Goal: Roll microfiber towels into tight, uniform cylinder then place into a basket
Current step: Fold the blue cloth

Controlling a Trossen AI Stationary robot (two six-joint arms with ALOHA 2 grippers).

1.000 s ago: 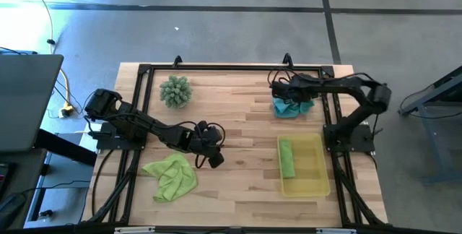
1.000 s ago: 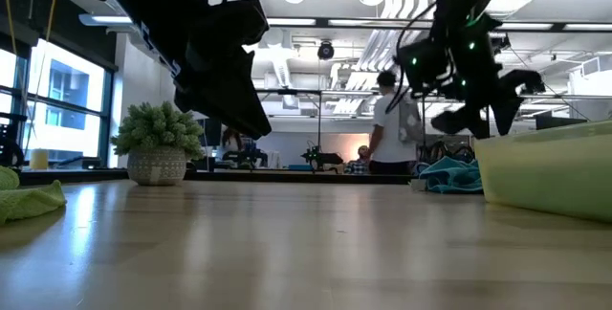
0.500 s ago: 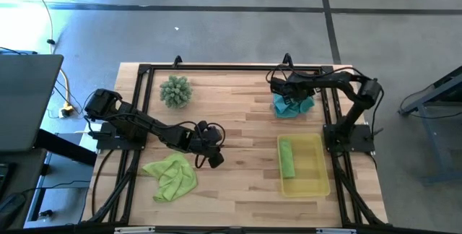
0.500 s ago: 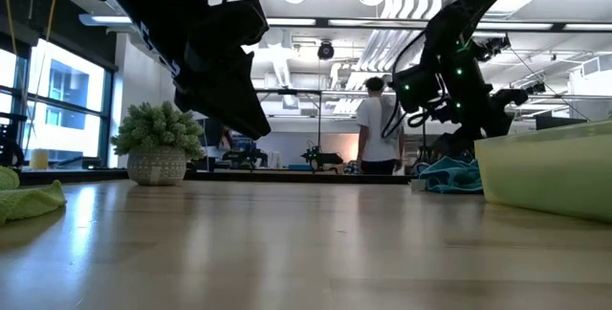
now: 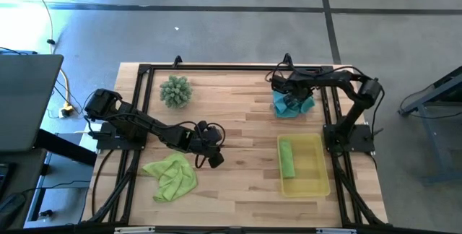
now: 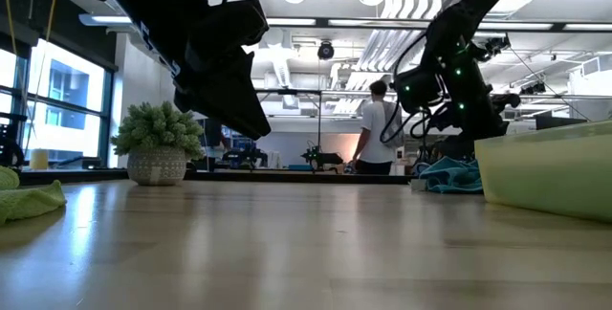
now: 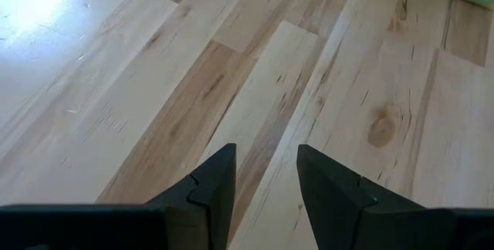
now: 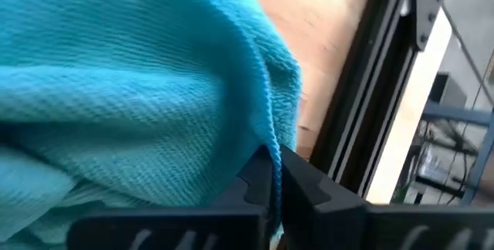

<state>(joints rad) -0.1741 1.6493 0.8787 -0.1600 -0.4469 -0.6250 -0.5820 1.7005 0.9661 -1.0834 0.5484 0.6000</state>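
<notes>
A crumpled teal microfiber towel (image 5: 294,107) lies in a heap at the table's far right. My right gripper (image 5: 288,99) sits on it, shut on the cloth. A lime towel (image 5: 172,177) lies crumpled near the front left. Just to its right my left gripper (image 7: 266,179) hangs open over bare wood, with nothing between its fingers. A rolled lime towel (image 5: 286,159) lies inside the yellow basket (image 5: 315,169) at the right. My right gripper pinches the teal towel's hemmed edge (image 8: 269,151) between its two fingertips (image 8: 248,186). It comes at the towel slanting down from above. I cannot tell whether it holds one layer or several. The rest of the towel (image 6: 449,174) lies slack in a heap on the table.
A spiky green plant ball in a pot (image 5: 175,91) stands at the far left. A black frame rail (image 8: 363,119) runs close beside the teal towel along the table's right edge. Bare wood (image 5: 245,140) lies between the two arms. A person (image 6: 381,128) stands in the room behind.
My right gripper has come down onto the teal towel, rolled about its own line, and shut on the towel's edge. The towel has stayed in its heap on the table.
</notes>
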